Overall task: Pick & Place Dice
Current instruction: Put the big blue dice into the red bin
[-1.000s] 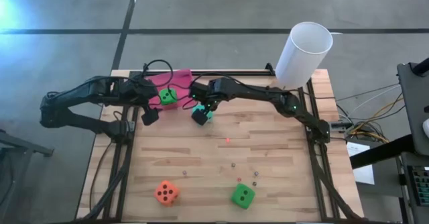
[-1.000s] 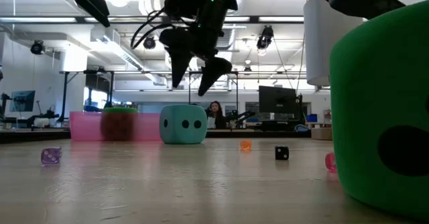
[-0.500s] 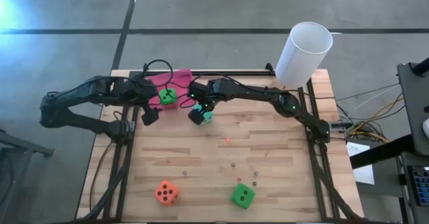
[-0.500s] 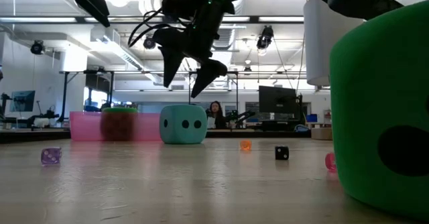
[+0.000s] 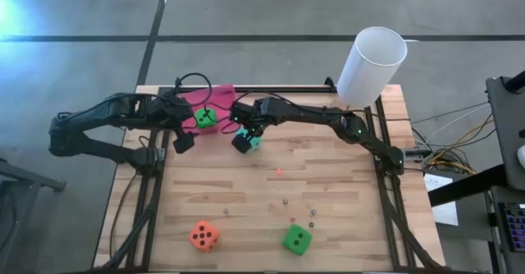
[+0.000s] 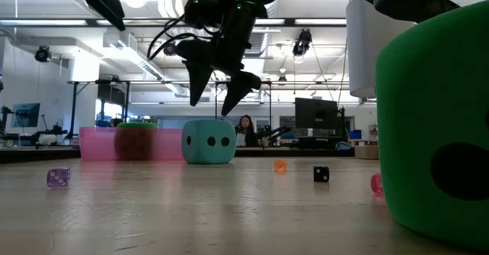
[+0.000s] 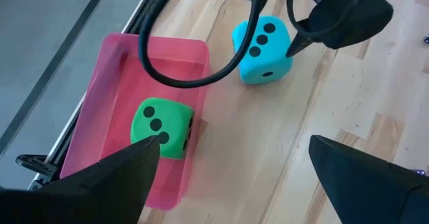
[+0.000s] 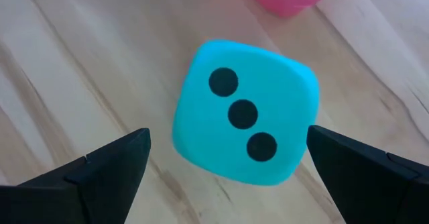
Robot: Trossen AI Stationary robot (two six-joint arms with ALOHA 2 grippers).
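Note:
A teal die [image 8: 244,140] rests on the wooden table just beside a pink tray [image 5: 215,99], three pips facing up. My right gripper [image 8: 228,135] hangs open right above it; in the low view its fingertips [image 6: 212,108] stand clear over the die's top [image 6: 208,140]. One green die [image 7: 162,127] lies on the floor of the pink tray [image 7: 114,90]. My left gripper [image 5: 182,140] waits open beside the tray's near side. An orange die [image 5: 204,235] and a second green die [image 5: 297,239] sit near the table's front edge.
A tall white cylinder [image 5: 373,65] stands at the far right corner. Several tiny dice [image 5: 291,210] are scattered on the wood between the teal die and the front dice. The near green die [image 6: 435,117] fills the low view's right side.

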